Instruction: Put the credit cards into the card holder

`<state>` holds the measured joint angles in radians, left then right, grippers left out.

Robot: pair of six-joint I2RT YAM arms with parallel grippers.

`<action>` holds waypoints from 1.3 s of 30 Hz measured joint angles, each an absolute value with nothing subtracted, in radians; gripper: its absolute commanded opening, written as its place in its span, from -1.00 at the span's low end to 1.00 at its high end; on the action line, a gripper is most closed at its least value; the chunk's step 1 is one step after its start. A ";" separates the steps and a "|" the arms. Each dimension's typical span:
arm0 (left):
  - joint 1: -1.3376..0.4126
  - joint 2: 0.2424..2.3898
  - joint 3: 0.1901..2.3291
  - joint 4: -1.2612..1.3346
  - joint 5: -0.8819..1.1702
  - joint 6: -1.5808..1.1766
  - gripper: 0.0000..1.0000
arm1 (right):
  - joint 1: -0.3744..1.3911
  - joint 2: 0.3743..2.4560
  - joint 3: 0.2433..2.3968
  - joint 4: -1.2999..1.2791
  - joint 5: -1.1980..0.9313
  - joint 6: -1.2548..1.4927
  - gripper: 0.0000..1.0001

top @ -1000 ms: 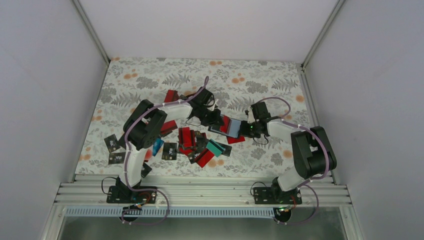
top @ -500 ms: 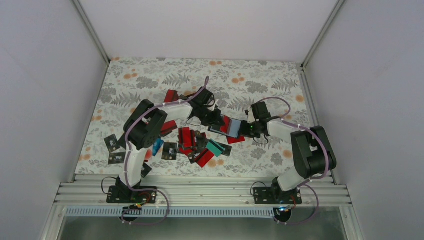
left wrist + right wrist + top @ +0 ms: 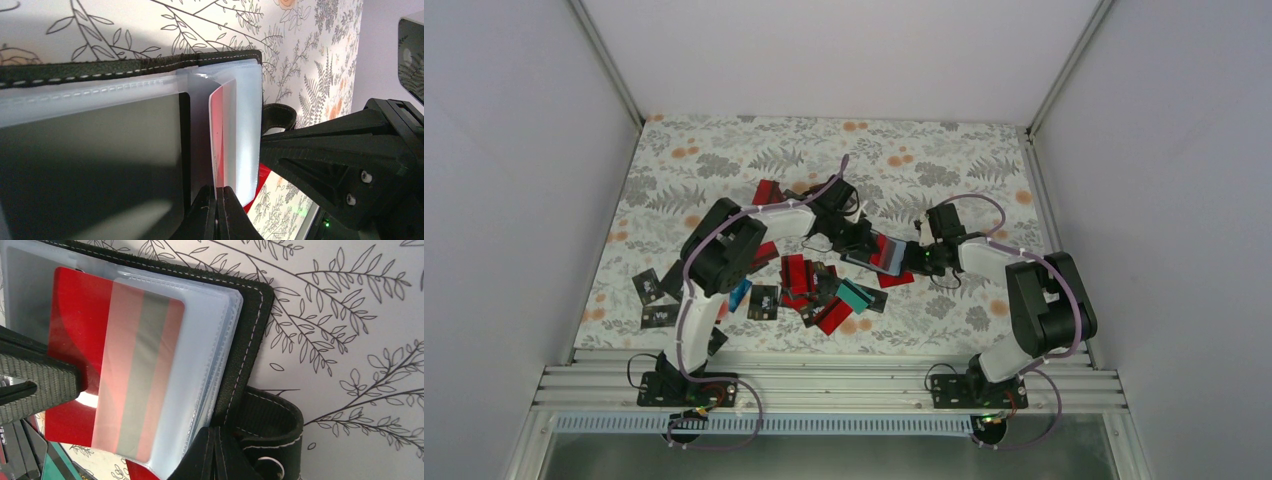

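The left gripper (image 3: 217,201) was closed on the near edge of a red card (image 3: 216,125), which stood edge-on straight ahead of its fingertips. The card ran in among the clear sleeves (image 3: 247,115) of the open card holder (image 3: 125,66). From the right wrist camera the far part of the card showed pale through one sleeve, while the part nearest the left gripper lay bare. How deep it sat in the pocket was hard to judge.

The right gripper (image 3: 215,445) was pinched shut on the black stitched cover of the card holder, at the edge directly in front of its fingertips. The holder's strap (image 3: 272,435) curled just to the right of that gripper's tips. The stack of sleeves spread ahead and to the left of them.

From above, the two grippers faced each other across the holder, near the middle of the patterned surface (image 3: 724,160). Most of the other cards (image 3: 796,272), red, black and teal, lay scattered on the side of the left gripper nearest the arm bases, some overlapping.
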<state>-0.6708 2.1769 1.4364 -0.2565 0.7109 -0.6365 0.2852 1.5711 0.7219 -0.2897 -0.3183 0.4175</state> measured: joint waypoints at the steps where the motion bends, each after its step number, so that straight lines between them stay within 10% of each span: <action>1: -0.671 2.182 1.442 -0.258 0.715 -0.636 -0.95 | 0.285 1.571 0.722 -0.290 -0.318 0.418 -0.92; 39: -0.732 2.199 1.458 -0.273 0.654 -0.660 -0.75 | 0.285 1.578 0.742 -0.319 -0.338 0.397 -0.92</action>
